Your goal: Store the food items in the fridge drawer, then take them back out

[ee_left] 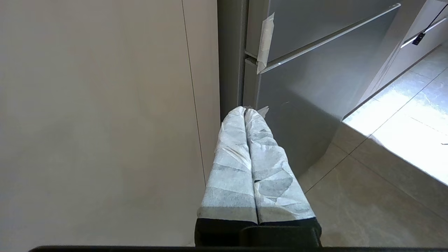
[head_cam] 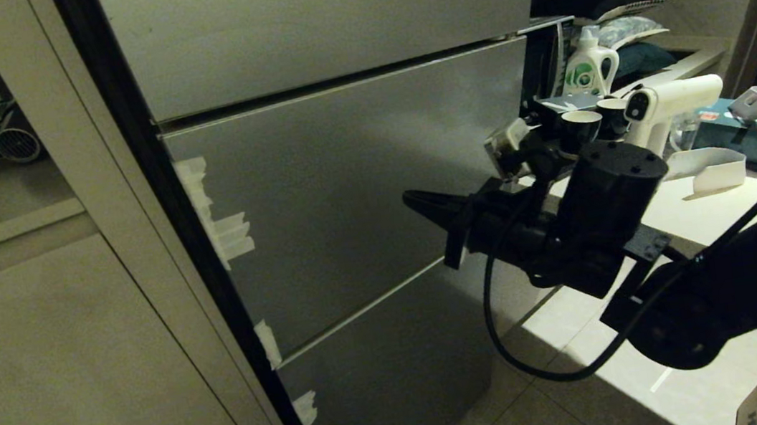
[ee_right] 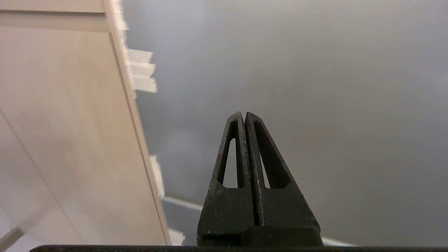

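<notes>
Right arm [head_cam: 755, 282]: all matte black, thick rounded links. Wrist carries a stubby black cylinder housing [head_cam: 607, 195] with small screw holes in its flat end cap. A black cable [head_cam: 510, 341] loops loose under the wrist and runs back along the arm. Right gripper [ee_right: 244, 117]: bare black plastic, tapered wedge fingers [ee_right: 269, 164] with triangular cut-outs, light scuffing at the base. Left gripper [ee_left: 244, 111]: same black base, fingers [ee_left: 231, 164] wrapped tip to root in crinkled white tape, darker patches showing through.
</notes>
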